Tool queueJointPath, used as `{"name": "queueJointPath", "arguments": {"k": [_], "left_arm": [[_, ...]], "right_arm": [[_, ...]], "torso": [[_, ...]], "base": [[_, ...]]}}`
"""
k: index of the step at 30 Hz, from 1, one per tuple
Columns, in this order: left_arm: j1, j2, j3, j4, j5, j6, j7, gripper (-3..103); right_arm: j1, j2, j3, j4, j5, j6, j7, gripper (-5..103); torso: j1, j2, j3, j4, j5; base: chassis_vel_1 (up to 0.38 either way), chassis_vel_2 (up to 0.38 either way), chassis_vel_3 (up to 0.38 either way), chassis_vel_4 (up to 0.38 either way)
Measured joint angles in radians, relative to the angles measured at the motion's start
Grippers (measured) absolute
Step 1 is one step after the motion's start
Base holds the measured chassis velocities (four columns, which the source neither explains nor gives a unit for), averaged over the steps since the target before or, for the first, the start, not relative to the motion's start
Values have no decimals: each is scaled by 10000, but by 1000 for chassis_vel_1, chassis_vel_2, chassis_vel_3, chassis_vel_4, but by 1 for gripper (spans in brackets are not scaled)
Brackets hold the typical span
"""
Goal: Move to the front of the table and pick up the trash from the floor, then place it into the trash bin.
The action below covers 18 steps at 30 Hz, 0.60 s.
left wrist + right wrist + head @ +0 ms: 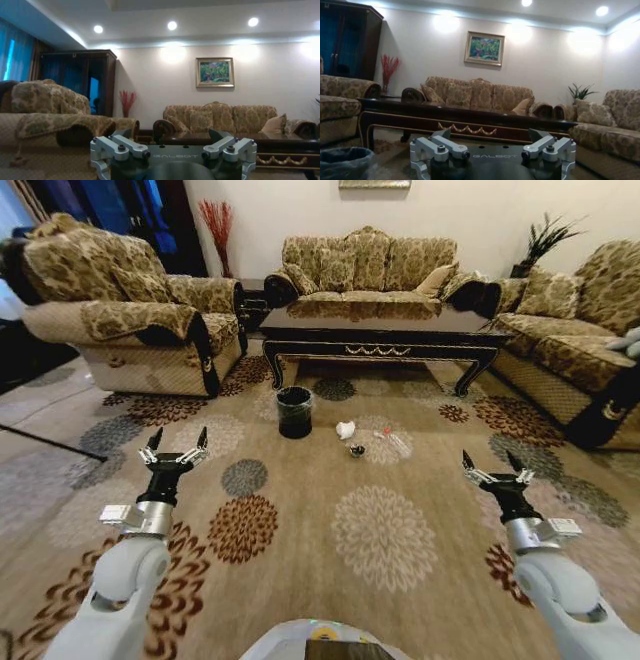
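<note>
In the head view the dark glossy coffee table stands in the upper middle of the frame, in front of a patterned sofa. Just below its left end, on the floral carpet, sits the round black trash bin. To the right of the bin, near the centre of the frame, lies the trash: a crumpled white paper wad, a small dark shiny piece just below it, and a clear plastic bottle a little farther right. All three rest on the carpet, apart from the bin and from each other.

The left gripper hovers at lower left above the carpet, its jaws spread wide and holding nothing. The right gripper hovers at lower right, likewise spread wide and empty. Both are well apart from the trash.

In the right wrist view the bin shows at lower left, with the table across the middle.
</note>
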Motion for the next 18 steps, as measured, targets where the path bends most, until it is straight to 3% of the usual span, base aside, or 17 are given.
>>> {"name": "queueJointPath", "arguments": {"k": [2, 3, 7, 9, 12, 16, 18], "left_arm": [[0, 0, 5, 7, 0, -1, 3, 100], [0, 0, 8, 17, 0, -2, 6, 100], [-6, 47, -10, 45, -15, -17, 11, 100], [-12, 74, -13, 63, -39, -17, 12, 100], [-14, 103, -14, 64, -47, -22, 17, 100], [-12, 117, -6, 64, -47, -27, 24, 100], [-10, 122, -3, 63, -47, -30, 29, 100]], "right_arm": [[9, 1, -13, -23, 0, 0, 0, 100], [22, 5, -27, -51, -3, 7, 0, 100], [76, 10, -65, -158, -10, 32, 1, 100], [115, 10, -73, -229, -16, 58, 5, 100], [149, 13, -93, -330, -34, 94, 8, 100], [185, 15, -109, -421, -60, 143, 10, 100], [214, 17, -121, -464, -64, 153, 10, 100]], "torso": [[0, 0, 2, -2, -1], [0, 0, 3, -8, -22], [1, 5, 4, -1, 1], [2, 7, 7, -8, -26], [1, 9, 8, -1, 4], [3, 11, 12, -5, -19], [2, 12, 12, 0, -3]], "base": [[-369, 395, 364, -383], [-331, 357, 349, -360], [-332, 350, 346, -347], [-341, 311, 349, -345], [-356, 346, 360, -362], [-350, 346, 369, -342], [-347, 355, 368, -365]]}}
